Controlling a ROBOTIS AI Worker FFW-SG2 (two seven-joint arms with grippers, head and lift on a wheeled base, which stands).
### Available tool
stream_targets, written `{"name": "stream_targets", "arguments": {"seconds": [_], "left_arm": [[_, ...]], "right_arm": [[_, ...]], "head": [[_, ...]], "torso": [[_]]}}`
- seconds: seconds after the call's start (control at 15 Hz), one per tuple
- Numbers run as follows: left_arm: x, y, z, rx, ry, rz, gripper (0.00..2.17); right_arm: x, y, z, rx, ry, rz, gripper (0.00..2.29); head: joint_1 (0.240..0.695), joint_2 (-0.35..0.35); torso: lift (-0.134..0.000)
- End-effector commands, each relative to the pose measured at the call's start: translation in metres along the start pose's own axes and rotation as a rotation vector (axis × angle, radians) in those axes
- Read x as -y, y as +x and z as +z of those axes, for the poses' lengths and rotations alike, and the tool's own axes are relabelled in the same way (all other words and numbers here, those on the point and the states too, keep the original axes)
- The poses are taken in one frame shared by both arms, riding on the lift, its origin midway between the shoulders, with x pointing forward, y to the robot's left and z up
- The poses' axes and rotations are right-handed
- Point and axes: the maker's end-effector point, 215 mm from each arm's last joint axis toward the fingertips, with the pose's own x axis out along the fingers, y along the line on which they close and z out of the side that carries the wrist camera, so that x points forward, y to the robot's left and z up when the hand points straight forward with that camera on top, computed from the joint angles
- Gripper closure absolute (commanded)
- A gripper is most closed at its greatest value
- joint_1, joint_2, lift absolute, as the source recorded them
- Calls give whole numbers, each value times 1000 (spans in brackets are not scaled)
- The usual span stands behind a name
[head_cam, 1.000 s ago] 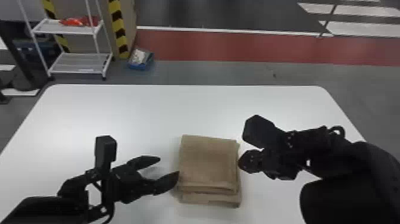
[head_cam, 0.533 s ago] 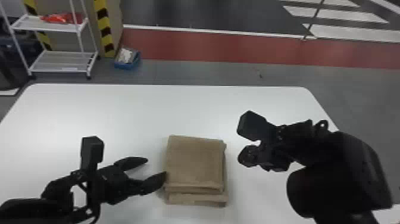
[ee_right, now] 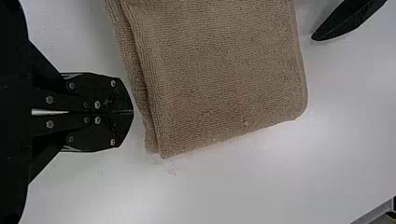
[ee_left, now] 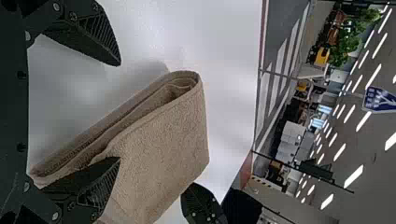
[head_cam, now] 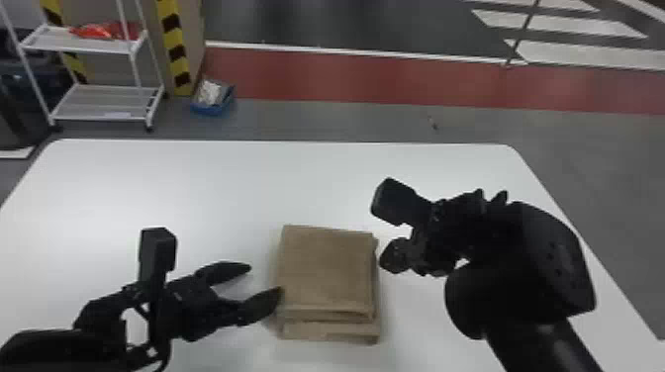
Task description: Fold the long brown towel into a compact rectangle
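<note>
Nearest, the left gripper (head_cam: 265, 281) comes in from the lower left at a shallow slant, its two fingers spread wide with nothing pinched between them. Its nearer finger is right at the side edge of the brown towel (head_cam: 326, 269); whether it presses on the cloth, I cannot tell. The towel lies just beyond that fingertip, between the two grippers, already a thick, squarish stack. The step in hand looks like squaring up the last fold. To do it well, keep the left fingers low and level with the bench (head_cam: 198, 198), and nudge the edge inward gently; a finger slipped between the layers could drag them open again.

On the near side of the stack, a lower layer (head_cam: 329, 331) juts out past the top one, so a light tuck or pat there would probably even it up. Press flat rather than pinch, since terry cloth tends to catch and shift.

Across the towel from the left gripper, the right gripper (ee_right: 132, 112) has its fingers closed together, empty, just beside the opposite edge. Its forearm rises from the lower right and bends so the tips point in at the stack, more steeply downward; held so, it could serve as a stop.
</note>
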Motion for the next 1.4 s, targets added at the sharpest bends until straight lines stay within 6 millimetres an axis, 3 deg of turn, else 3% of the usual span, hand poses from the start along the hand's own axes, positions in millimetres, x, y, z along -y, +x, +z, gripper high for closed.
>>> {"name": "stream_targets", "arguments": {"seconds": [0.0, 0.87, 1.13, 1.33], "left_arm": [[2, 1, -1, -1, -4, -4, 194], [12, -5, -5, 0, -2, -19, 205], [4, -13, 0, 14, -8, -4, 205], [-13, -32, 11, 38, -36, 30, 201]], "right_arm": [[1, 5, 5, -2, 2, 8, 1659], [-3, 26, 45, 27, 21, 44, 1659], [8, 20, 16, -10, 38, 17, 1656], [19, -6, -11, 15, 103, -27, 1656]], "head": [[695, -126], [695, -82], [695, -76], [695, -100]], "torso": [[-124], [-124], [-124], [-124]]}}
